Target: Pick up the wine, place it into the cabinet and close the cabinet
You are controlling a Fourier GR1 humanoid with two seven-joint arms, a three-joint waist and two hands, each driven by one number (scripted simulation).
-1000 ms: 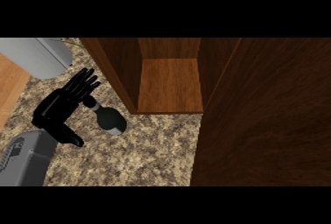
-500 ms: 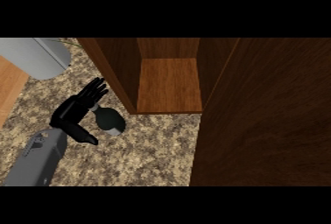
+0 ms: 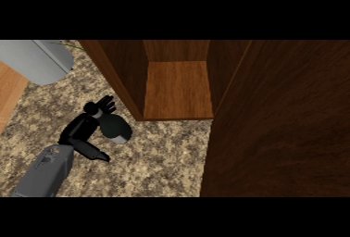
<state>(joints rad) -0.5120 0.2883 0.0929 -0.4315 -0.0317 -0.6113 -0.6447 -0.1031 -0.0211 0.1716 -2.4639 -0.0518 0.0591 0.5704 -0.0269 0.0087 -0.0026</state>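
Fingers (image 3: pixel 103 104) spread straight beside the wine (image 3: pixel 115 127), thumb apart below; nothing pinched. Left hand (image 3: pixel 80 130) flanks the bottle, which stands on the counter (image 3: pixel 157 152) near the open cabinet (image 3: pixel 179 90). Recommendation: close fingers fully round the bottle before lifting.

Only one view is given: head cam, set above & aimed steeply down at the tabletop (image 3: pixel 157 157). The open cabinet (image 3: pixel 179 90) is seen from above at fairly close range, its door (image 3: pixel 287 120) filling the right side. One forearm (image 3: pixel 44 171) is seen entering from lower left. No 2nd view, so no overlap.
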